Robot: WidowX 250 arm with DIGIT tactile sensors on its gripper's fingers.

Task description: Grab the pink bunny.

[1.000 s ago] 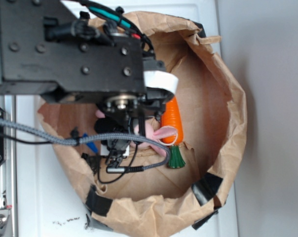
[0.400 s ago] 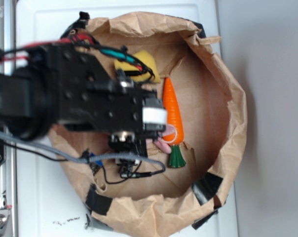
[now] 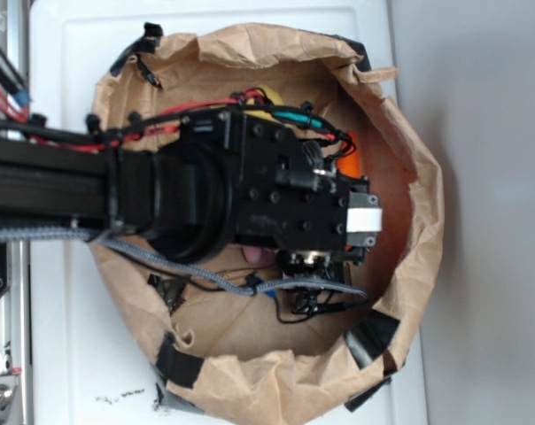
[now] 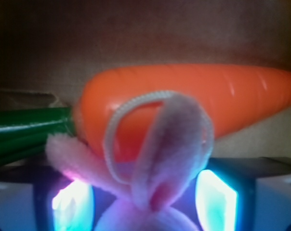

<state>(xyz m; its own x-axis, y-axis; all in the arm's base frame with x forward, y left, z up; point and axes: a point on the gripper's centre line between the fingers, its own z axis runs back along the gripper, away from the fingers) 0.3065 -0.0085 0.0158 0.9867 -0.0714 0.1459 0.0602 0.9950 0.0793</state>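
Brown crumpled paper bag (image 3: pixel 409 159) is sitting on a white tabletop (image 3: pixel 73 372). Inside it, the black gripper (image 4: pixel 144 204) is straddling the soft pale-pink plush bunny (image 4: pixel 150 192), fingers spread unclenched, ears lying against the orange toy carrot (image 4: pixel 184 103).

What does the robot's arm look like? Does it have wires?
The arm is blocky black metal dotted with screws. Red, teal and black wires run along its top, a grey braided cable hangs underneath, and a white tag sits at its tip. The fingers glow blue-white.
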